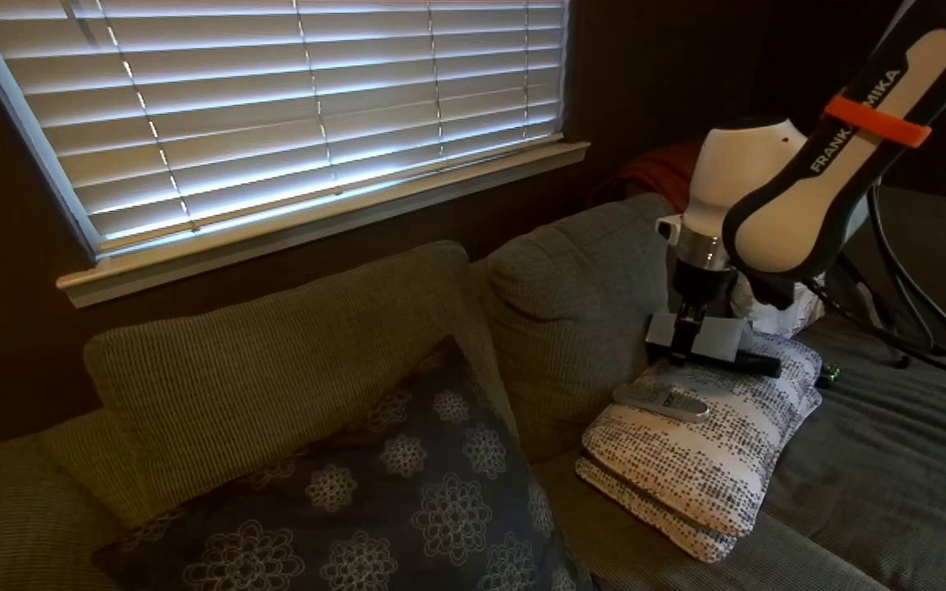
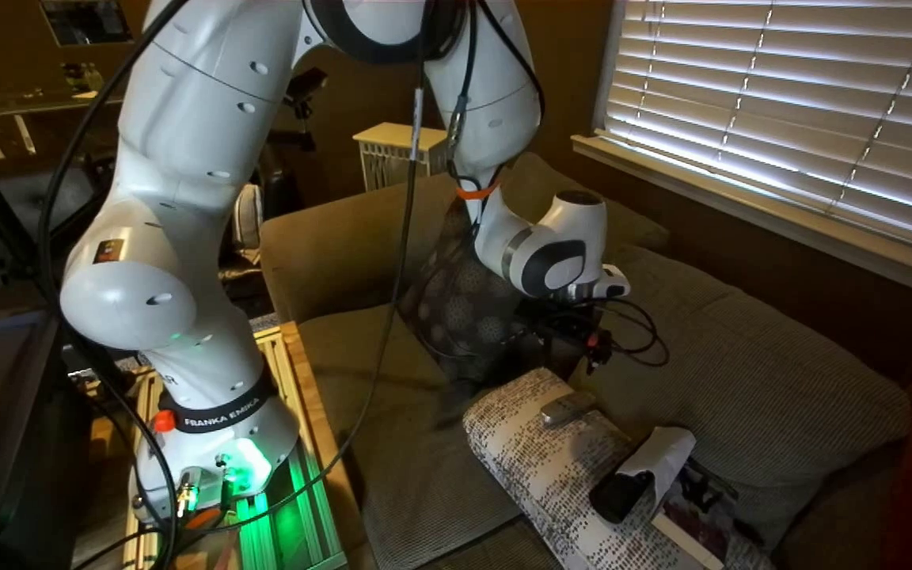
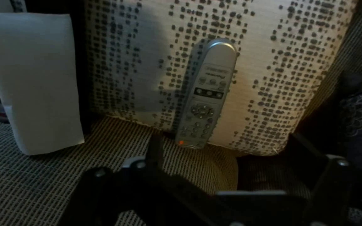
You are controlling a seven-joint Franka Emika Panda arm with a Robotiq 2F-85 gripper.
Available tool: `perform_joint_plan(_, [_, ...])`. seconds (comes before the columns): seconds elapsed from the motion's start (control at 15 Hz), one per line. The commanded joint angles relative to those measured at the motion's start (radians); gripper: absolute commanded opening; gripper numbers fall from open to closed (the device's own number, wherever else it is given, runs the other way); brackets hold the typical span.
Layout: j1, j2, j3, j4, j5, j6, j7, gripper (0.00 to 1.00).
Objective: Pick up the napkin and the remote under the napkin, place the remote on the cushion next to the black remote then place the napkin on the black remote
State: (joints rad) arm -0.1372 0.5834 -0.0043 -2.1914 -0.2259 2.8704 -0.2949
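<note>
White to start; looking at the napkin [image 2: 662, 453], partly covering the black remote [image 2: 621, 496], up on the dotted off-white cushion [image 2: 519, 443], with a black end out from underneath in an exterior view; just beside, making out a dark printed thing [image 2: 697, 514], too dim to name; along to the silver remote [image 3: 207, 94], flat on the same cushion, near the napkin with a strip of dotted cloth between, and with one end out past the edge on the side of the backrest [image 1: 571, 328]; onto the gripper [image 3: 227, 142] now, spread wide and empty in the wrist view, with dark fingers [image 3: 155, 153] showing to either side of that jutting end; cannot tell the height above it; farther along the sofa [image 1: 892, 476], catching a dark floral pillow [image 1: 407, 492], tilted in front of the backrest; above, getting light through the window blinds [image 1: 292, 98] in both exterior views; over to the arm [image 2: 210, 87], bent high over the sofa, with an orange strap [image 1: 877, 121] round it and a green glow [image 2: 248, 465] down at the base.
</note>
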Motion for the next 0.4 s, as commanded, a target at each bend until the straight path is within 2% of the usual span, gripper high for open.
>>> perform_joint_plan(0.0, [-0.022,-0.042,0.023,-0.027,0.071,-0.024,0.03,1.0])
perform_joint_plan(0.07, [-0.005,-0.008,0.005,0.001,0.041,-0.008,0.008,1.0])
perform_joint_plan(0.33, [-0.006,-0.012,0.005,-0.001,0.057,-0.008,0.022,1.0])
